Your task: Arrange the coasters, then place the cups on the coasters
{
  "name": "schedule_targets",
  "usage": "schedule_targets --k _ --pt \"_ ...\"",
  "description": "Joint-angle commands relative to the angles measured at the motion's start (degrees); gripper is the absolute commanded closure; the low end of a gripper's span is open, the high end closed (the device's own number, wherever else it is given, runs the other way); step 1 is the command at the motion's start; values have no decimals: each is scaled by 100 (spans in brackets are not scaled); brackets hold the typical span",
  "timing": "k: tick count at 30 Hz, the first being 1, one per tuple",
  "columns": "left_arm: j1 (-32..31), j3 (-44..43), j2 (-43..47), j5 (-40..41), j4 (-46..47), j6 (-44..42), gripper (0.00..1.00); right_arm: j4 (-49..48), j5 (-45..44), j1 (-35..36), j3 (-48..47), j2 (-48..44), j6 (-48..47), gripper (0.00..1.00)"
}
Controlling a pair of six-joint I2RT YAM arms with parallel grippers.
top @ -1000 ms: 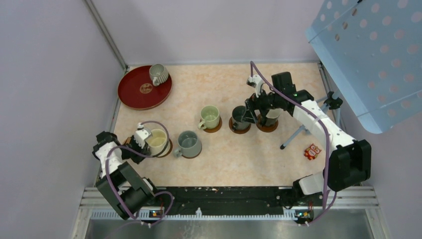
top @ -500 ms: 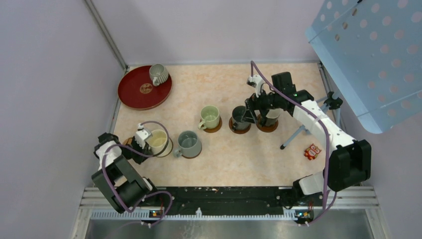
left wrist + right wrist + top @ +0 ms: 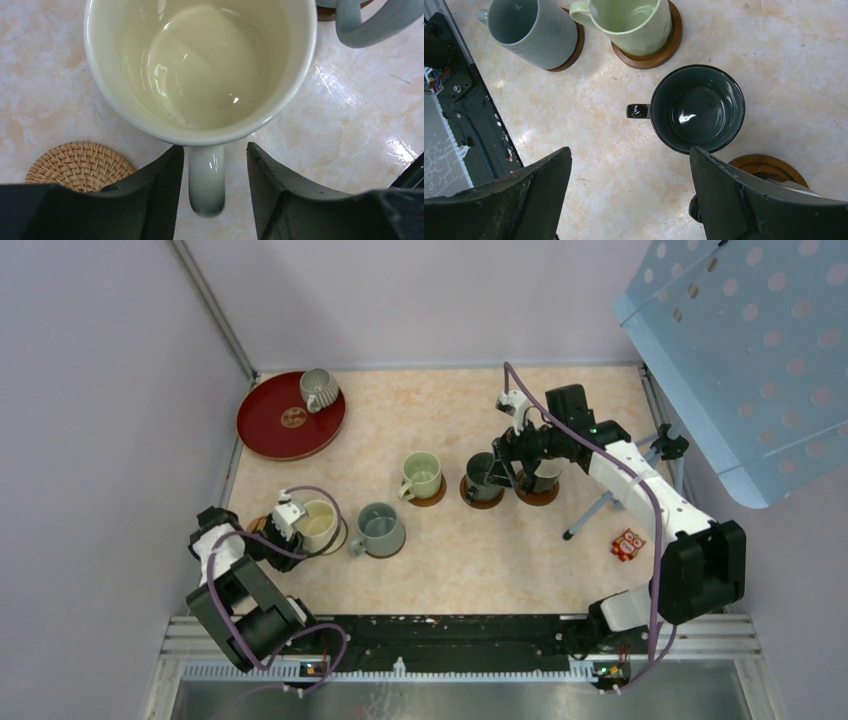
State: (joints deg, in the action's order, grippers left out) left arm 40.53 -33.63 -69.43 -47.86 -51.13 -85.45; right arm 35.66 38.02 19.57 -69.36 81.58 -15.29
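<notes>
In front of the red tray, the left gripper has its fingers a little apart around the cream cup's handle, next to a woven coaster, and far right of the tray the right gripper is wide open by the dark green cup.

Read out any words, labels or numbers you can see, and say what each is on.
No text can be read.
Red and white packet: printed, but too small to read.
Red tray: a gold mark at its centre, too blurred to read.
Cups and coasters: no lettering in the close views.
</notes>
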Motion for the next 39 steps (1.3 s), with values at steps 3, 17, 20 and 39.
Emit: schedule_targets --k 3,17,20,39 --pt "0 -98 345 71 -439 -257 38 -55 122 -42 -61 -100 4 13" --pt "1 -792 124 531 -1153 -22 41 -43 117 -44 -14 -197 -43 13" --pt "7 -787 125 525 -1265 -60 44 -50 112 -43 -9 -188 -44 13" --pt "0 -1734 -256 185 -1752 329 38 -50 130 -41 23 -214 -115 13"
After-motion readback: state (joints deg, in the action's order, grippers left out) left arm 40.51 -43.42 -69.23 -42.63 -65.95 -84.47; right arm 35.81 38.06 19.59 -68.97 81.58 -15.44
